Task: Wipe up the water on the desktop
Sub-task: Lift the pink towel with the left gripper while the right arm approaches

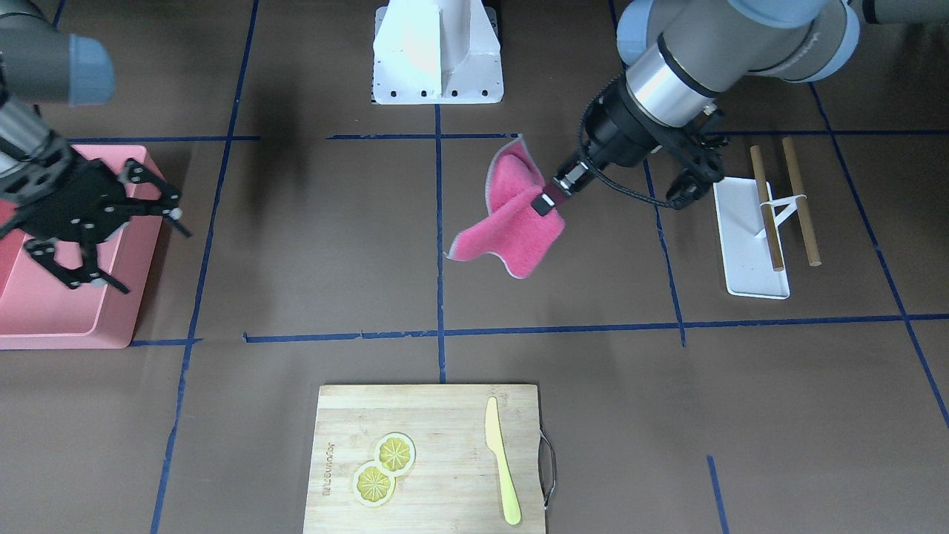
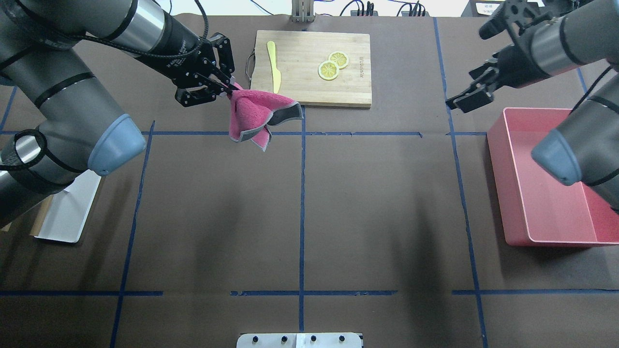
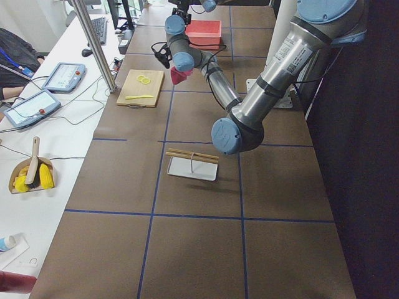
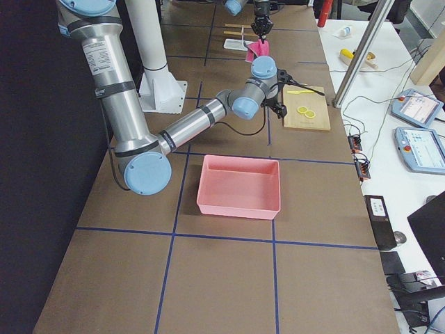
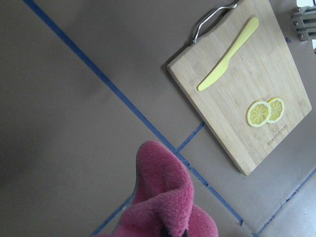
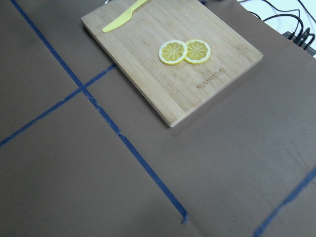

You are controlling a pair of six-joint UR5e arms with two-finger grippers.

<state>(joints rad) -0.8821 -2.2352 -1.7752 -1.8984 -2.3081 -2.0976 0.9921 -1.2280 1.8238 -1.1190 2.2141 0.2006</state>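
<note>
Hanging crumpled just beside the bamboo cutting board (image 2: 314, 82): pink, grey-edged cloth (image 2: 251, 116), pinched by left gripper (image 2: 227, 89) above the matte dark-brown, blue-taped desktop (image 2: 377, 203). Right gripper (image 1: 148, 256) spread wide, well apart from the board.

Robotics lab, tape-gridded desktop (image 2: 387, 203), robot arms (image 3: 274, 78), teach pendants (image 4: 419, 109) and cables (image 2: 263, 7) on a white side bench (image 3: 75, 140)

Bench (image 2: 387, 203) matt brown, paper-like; rag (image 2: 249, 113) fluffy pink cloth; board (image 2: 309, 84) smooth pale wood; bin (image 2: 546, 212) likely smooth plastic, slight sheen.
</note>
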